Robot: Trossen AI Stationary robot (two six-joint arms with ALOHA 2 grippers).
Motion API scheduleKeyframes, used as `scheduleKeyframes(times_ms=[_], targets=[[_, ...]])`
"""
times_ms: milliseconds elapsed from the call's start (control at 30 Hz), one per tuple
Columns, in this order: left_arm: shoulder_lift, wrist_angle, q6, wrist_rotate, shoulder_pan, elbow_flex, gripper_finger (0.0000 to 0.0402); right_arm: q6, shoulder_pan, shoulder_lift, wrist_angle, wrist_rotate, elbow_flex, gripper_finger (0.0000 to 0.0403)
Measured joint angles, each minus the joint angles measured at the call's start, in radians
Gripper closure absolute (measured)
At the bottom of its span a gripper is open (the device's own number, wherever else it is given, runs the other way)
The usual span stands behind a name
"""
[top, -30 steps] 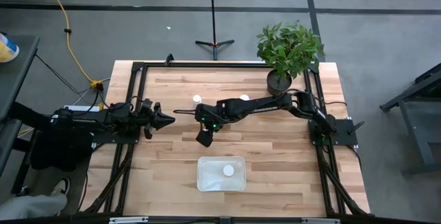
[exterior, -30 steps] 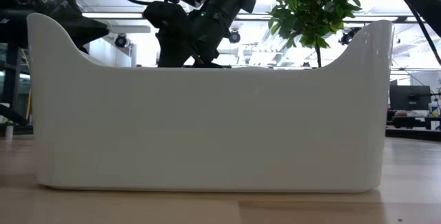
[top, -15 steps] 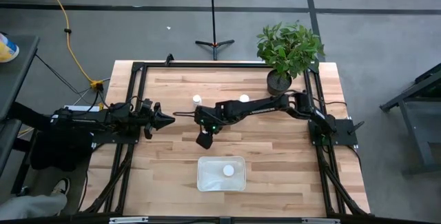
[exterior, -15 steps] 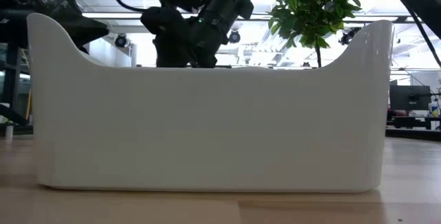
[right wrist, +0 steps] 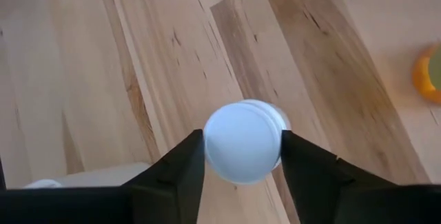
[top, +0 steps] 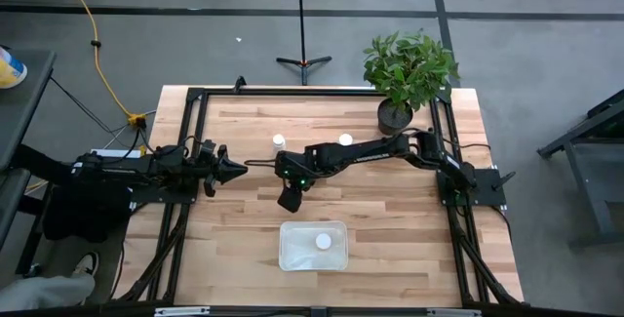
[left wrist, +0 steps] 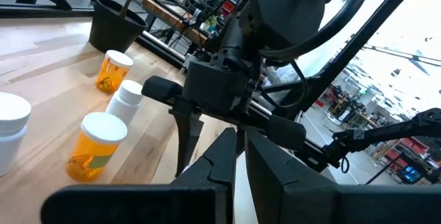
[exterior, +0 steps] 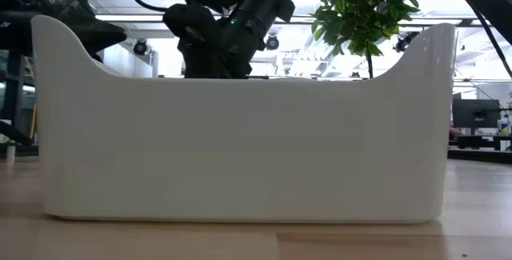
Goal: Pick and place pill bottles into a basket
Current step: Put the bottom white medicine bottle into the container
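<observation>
Between the right gripper's (right wrist: 241, 156) fingers sits a white-capped pill bottle (right wrist: 242, 140), pinched at the cap. I judge it light, rigid, slippery; grip below the cap. Left gripper (left wrist: 241, 156) waits, fingers together.

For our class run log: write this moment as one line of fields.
right pincer: closed on white-capped pill bottle, above table | left pincer: shut, waiting at left | basket: one bottle inside

Right gripper (right wrist: 241, 156) jaws clamped; left gripper (left wrist: 240, 156) jaws together.
</observation>
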Motion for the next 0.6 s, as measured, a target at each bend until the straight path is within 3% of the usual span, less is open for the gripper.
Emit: scheduleKeyframes(times_ms=[600], targets=[[0.0,0.0,0.0,0.0,0.0,0.0,0.0334,-0.016,0.002,-0.002,0.016,0.003,0.0,0.0261]])
